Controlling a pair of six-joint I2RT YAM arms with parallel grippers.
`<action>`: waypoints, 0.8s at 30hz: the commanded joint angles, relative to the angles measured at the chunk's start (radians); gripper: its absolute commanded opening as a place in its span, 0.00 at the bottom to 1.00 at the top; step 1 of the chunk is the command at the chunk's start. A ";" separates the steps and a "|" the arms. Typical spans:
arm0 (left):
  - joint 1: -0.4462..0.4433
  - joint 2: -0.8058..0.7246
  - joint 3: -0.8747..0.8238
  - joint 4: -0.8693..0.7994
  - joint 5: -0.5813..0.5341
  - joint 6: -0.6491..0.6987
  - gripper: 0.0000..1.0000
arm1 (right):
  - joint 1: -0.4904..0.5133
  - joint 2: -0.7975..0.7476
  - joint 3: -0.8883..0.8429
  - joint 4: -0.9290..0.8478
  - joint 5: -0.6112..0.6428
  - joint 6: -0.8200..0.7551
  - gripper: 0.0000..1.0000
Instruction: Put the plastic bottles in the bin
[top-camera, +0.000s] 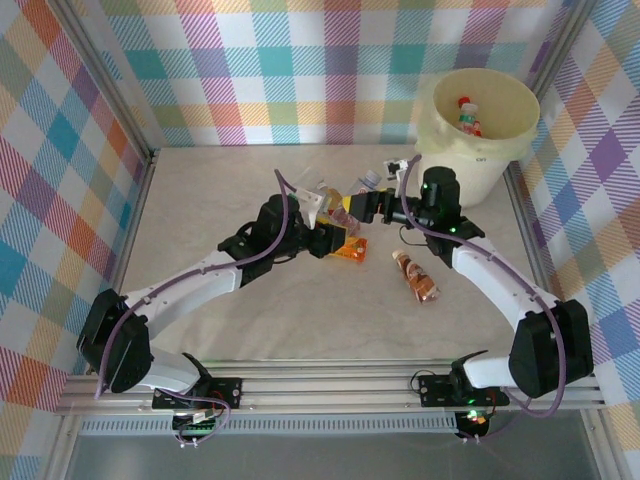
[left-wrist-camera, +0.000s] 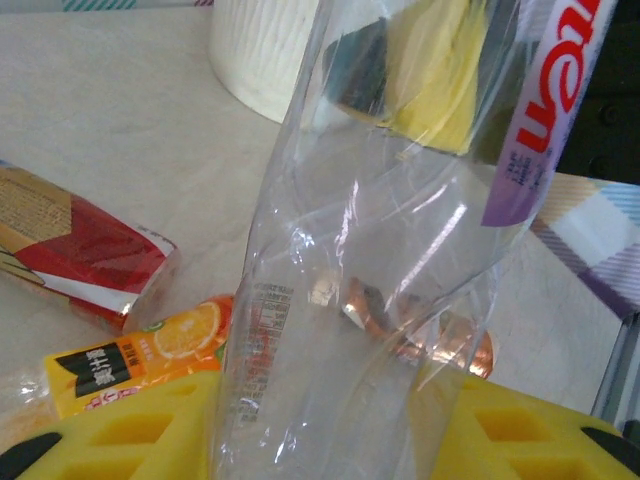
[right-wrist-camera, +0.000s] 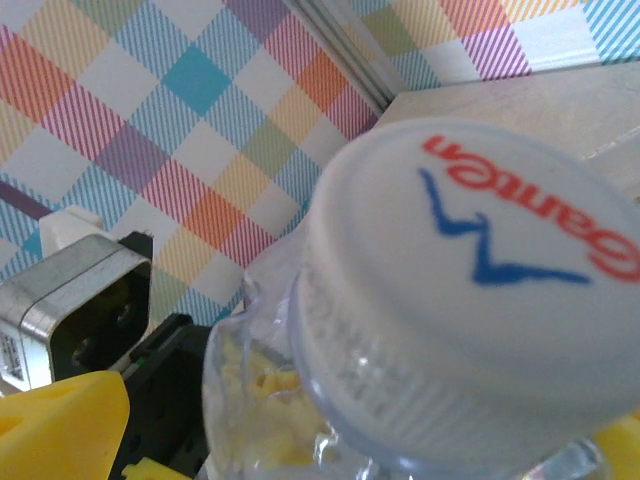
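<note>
Clear crumpled bottle (left-wrist-camera: 370, 250) looks lifted off the table, pinched between the yellow pads (left-wrist-camera: 130, 435) of the left gripper (left-wrist-camera: 330, 440), jaws squeezed in on its body. Reads like a hand-off to me: the right gripper (top-camera: 352, 206) sits wide open right at the white cap (right-wrist-camera: 470, 290), can't tell if it's touching. The bin (top-camera: 520, 105) is back right, well apart, with at least one bottle inside. Next, I'd guess right has to close on the neck before left lets go, then swing over the rim. An orange juice bottle (left-wrist-camera: 140, 360), a red-labelled bottle (left-wrist-camera: 80, 250) and a brown bottle (top-camera: 415, 277) lie on the table.
</note>
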 joint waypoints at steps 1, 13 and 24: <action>-0.011 -0.011 -0.024 0.102 -0.007 -0.051 0.47 | 0.002 0.016 0.030 0.032 0.020 0.021 0.98; -0.019 0.000 -0.023 0.103 0.045 -0.041 0.48 | 0.014 0.064 0.068 -0.014 -0.024 0.053 0.73; -0.020 0.003 -0.004 0.053 0.082 0.001 0.50 | 0.015 0.046 0.091 -0.153 0.094 0.002 0.48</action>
